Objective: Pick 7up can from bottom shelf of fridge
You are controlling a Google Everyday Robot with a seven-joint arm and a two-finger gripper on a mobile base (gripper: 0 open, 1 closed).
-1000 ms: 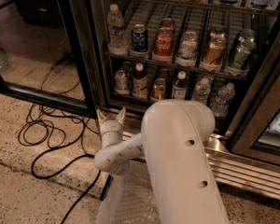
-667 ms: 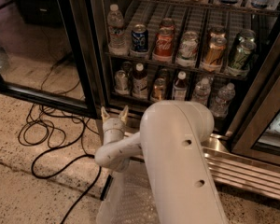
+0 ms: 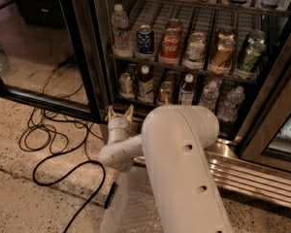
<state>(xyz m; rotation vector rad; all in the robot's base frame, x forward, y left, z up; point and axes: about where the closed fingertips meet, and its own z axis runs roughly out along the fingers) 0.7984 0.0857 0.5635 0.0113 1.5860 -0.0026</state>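
The 7up can (image 3: 126, 83), small and silvery, stands at the left end of the bottom shelf (image 3: 136, 101) of the fridge (image 3: 88, 57), next to a dark bottle (image 3: 145, 83). My gripper (image 3: 119, 113) is in front of the fridge's lower edge, below and slightly left of the can and apart from it. Its two tan fingertips (image 3: 110, 113) point up toward the shelf, spread apart, with nothing between them. My white arm (image 3: 182, 164) fills the lower middle of the view.
A gold can (image 3: 165, 92), a small bottle (image 3: 186, 88) and water bottles (image 3: 210, 96) share the bottom shelf. The rack above holds a water bottle (image 3: 120, 30) and several cans. The open glass door (image 3: 29, 57) stands left. Black cables (image 3: 48, 144) lie on the floor. The steel base grille (image 3: 254, 174) runs along the right.
My gripper has moved a little toward the fridge; its fingertips now reach the fridge's lower edge. The cans and bottles have not moved.
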